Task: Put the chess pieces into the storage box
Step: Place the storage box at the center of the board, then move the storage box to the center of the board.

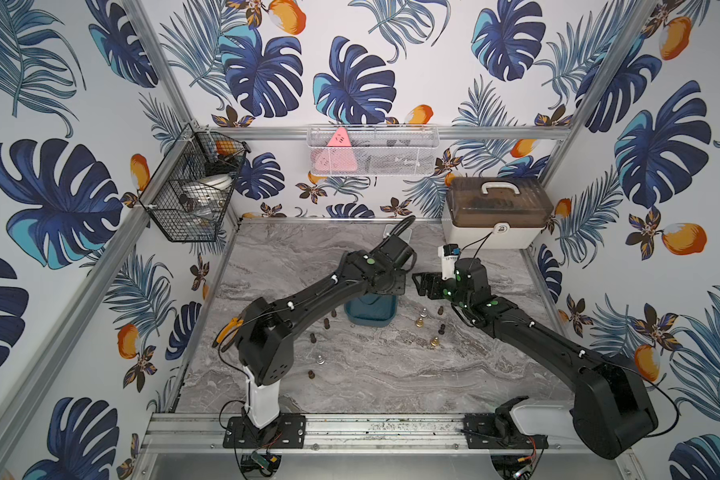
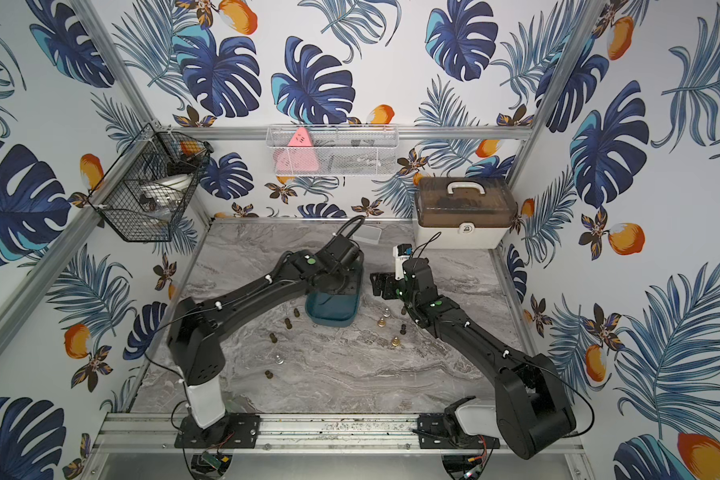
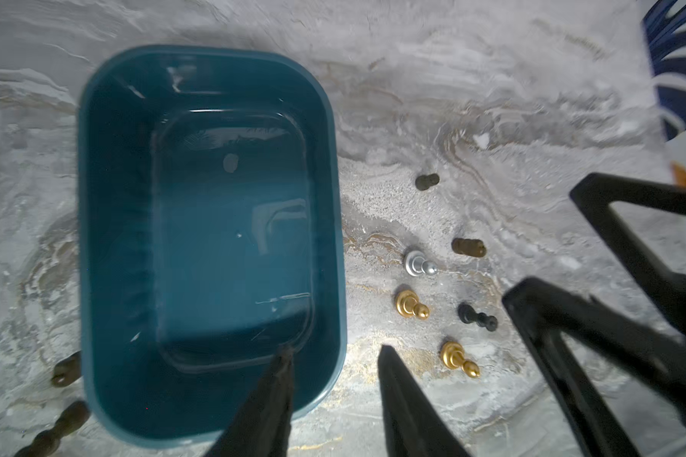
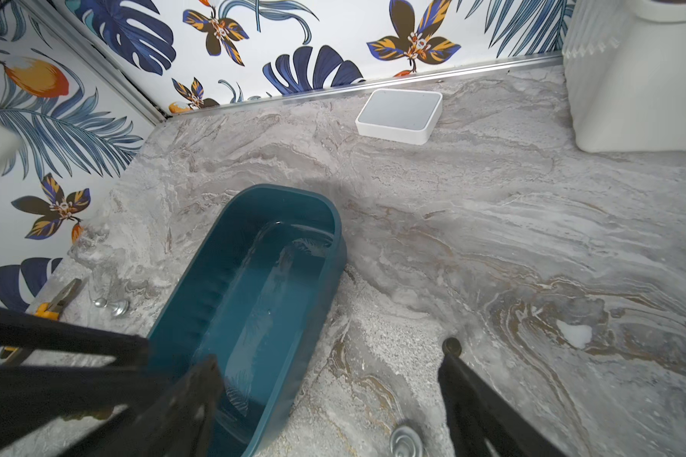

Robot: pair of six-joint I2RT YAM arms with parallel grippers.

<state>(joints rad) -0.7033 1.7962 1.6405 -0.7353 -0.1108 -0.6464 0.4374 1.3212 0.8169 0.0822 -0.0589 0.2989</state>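
Note:
The teal storage box (image 3: 107,245) sits mid-table and looks empty in both wrist views; it also shows in both top views (image 1: 368,318) (image 2: 331,316). My left gripper (image 3: 335,351) hangs open above its near rim, one finger over the box and one over the table, nothing between them. My right gripper (image 4: 329,360) is open wide beside the box, well above the table. Several chess pieces stand right of the box: silver (image 3: 418,265), gold (image 3: 410,304), black (image 3: 477,315). Brown pieces (image 1: 313,338) stand to its left.
A white case with a brown lid (image 1: 495,212) stands at the back right. A small flat white box (image 4: 399,114) lies at the back edge. Yellow-handled pliers (image 1: 229,330) lie at the left edge. A black wire basket (image 1: 192,187) and a white mesh basket (image 1: 371,149) hang on the walls.

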